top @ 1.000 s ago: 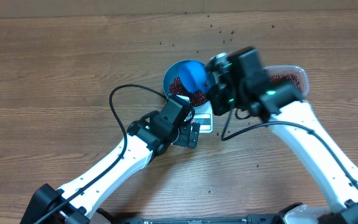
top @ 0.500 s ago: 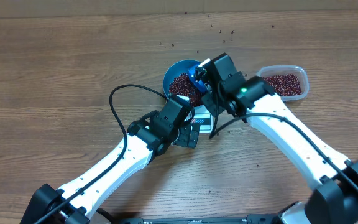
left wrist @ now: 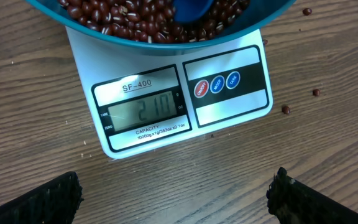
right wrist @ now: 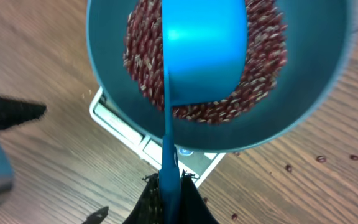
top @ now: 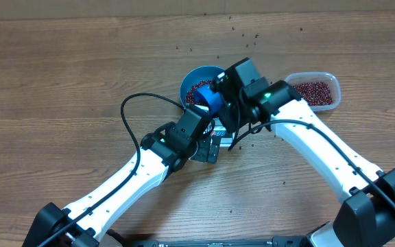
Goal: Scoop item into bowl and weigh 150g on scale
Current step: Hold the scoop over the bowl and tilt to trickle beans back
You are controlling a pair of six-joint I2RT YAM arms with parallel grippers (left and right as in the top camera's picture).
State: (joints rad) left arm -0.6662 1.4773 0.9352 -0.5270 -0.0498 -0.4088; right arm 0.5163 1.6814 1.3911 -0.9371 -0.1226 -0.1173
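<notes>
Right gripper [right wrist: 168,196] is clamped narrow on the thin flat handle of a small blue scoop [right wrist: 204,56], its black fingers pinching the handle edge-on. The scoop's smooth plastic cup hangs over the bowl [right wrist: 107,81], a round, bright blue, thin-rimmed dish with glossy walls. Inside lie the beans [right wrist: 263,68], a loose bed of tiny maroon grains, some flecked white. The bowl sits on the scale [left wrist: 229,109], a flat white square with rounded corners. Its front panel carries a grey display with dark digits that look like 210, and three small round buttons, one red and two blue.

Left gripper [left wrist: 176,202] stands wide and holds nothing, its two black fingertips far apart just in front of the scale's panel.

In the overhead view the right arm, white with black joints, reaches in from the lower right and bends so that its wrist is above the bowl's near right side. The left arm comes up from the lower left with its wrist at the scale's front edge and a black cable [top: 125,113] looping beside it. A clear rounded plastic tub [top: 311,75] of more beans sits to the right of the bowl, on the grained wooden table [top: 60,82]. Stray beans [top: 256,36] dot the wood beyond.
</notes>
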